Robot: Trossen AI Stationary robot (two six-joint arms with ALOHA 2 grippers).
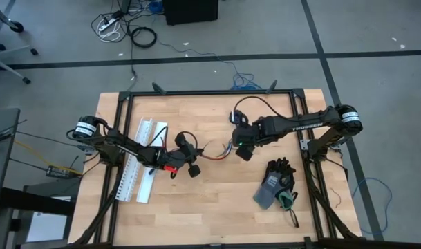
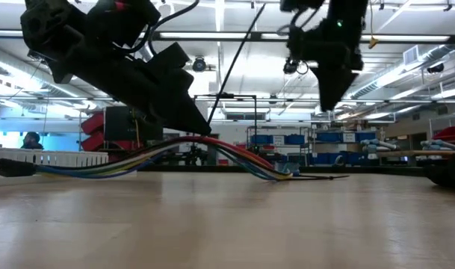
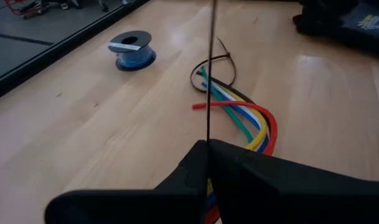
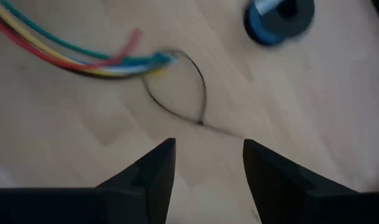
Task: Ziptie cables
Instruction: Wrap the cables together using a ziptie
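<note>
The cables [image 3: 251, 118], a bundle of red, yellow, white, blue and green wires, lie across the table's middle [image 1: 213, 153]. In the low view they arch up [image 2: 212, 142] just under my left gripper's tip. A black ziptie forms a loop [image 4: 203, 93] at their right end. My left gripper [image 3: 208, 146] is shut on a second ziptie [image 3: 210, 74], a thin black strip that stands straight out from its fingertips. My right gripper [image 4: 209, 146] hangs open above the looped end, pointing down and touching nothing. My left gripper pinches the straight ziptie [image 3: 208, 134] between its two shut fingertips, coming in at a low slant from the table's left. The strip rises steeply from the tips [image 2: 234, 67], clear of the table. I cannot tell whether the fingers also touch the cables beneath them.
A blue wire spool [image 3: 132, 50] stands at the back of the table beyond the cables. A pair of dark gloves [image 1: 276, 183] lies at the near right. A long white slotted channel [image 1: 139, 169] lies at the left, under my left arm.
</note>
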